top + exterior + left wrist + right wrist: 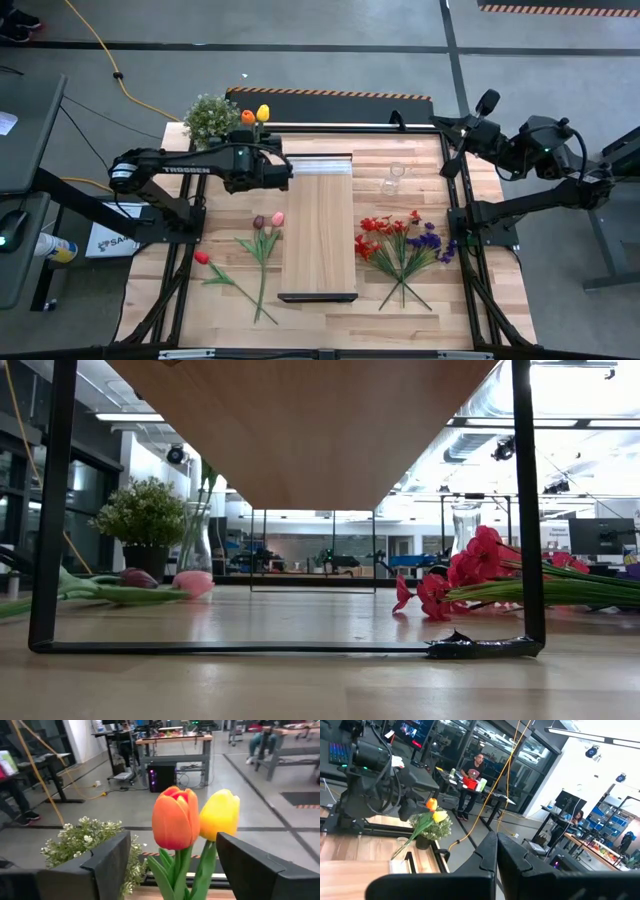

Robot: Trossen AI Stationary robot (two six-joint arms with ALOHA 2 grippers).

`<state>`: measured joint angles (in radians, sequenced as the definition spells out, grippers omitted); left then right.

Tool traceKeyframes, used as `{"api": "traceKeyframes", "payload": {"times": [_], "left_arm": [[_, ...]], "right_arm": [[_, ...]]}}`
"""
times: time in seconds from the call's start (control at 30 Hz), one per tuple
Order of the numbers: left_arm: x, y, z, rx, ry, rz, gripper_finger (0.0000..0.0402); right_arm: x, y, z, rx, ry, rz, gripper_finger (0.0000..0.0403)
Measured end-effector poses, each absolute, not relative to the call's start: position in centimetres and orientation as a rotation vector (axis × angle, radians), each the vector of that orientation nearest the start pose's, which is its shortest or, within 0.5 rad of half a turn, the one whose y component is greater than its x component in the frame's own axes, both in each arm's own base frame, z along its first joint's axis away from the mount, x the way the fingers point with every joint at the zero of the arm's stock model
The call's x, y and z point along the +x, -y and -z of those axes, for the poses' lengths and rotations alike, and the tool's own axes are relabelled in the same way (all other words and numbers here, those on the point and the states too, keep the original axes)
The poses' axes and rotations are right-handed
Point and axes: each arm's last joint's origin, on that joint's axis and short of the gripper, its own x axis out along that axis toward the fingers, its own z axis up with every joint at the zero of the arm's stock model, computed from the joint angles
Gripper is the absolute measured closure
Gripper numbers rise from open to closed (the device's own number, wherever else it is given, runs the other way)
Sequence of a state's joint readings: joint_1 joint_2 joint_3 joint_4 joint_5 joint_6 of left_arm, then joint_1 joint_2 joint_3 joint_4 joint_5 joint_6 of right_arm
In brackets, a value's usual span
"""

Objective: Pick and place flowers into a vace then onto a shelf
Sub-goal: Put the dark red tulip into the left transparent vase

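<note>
Left wrist view, orange tulip (176, 820) (upright) — yellow tulip (219, 815)

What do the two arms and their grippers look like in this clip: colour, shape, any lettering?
Both arms are matte black, built of blocky jointed links. The left arm carries white TROSSEN lettering along its link; the right arm shows none here. The left gripper has two broad, flat, angular dark fingers.
</note>
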<state>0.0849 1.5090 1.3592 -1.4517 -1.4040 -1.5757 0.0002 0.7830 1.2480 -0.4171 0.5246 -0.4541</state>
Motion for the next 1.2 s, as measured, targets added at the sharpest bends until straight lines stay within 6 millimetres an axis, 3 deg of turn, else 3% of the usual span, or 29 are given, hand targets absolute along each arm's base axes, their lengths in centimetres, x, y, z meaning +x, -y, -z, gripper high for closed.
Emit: {"api": "traceKeyframes", "payload": {"times": [0.23, 0.53, 0.83, 1.0, 1.2], "left_arm": [[24.3, -2.4, -32.6, -0.123, -0.151, -1.552, 0.0058], [22.6, 2.4, -33.7, -0.229, -0.220, -1.328, 0.0057], [21.8, 6.2, -34.0, -0.590, -0.540, -1.079, 0.0057], [21.9, 7.0, -33.7, -0.794, -0.738, -1.008, 0.0057], [21.7, 7.3, -33.1, -0.895, -0.878, -1.048, 0.0057]], "right_arm": [[11.8, 1.4, -45.8, -0.431, -0.072, 0.526, 0.0402], [11.8, 1.4, -45.8, -0.430, -0.070, 0.525, 0.0402], [11.8, 1.4, -45.8, -0.431, -0.069, 0.520, 0.0402], [11.8, 1.4, -45.8, -0.432, -0.063, 0.500, 0.0402], [11.9, 1.4, -45.8, -0.432, -0.062, 0.492, 0.0402]]}}
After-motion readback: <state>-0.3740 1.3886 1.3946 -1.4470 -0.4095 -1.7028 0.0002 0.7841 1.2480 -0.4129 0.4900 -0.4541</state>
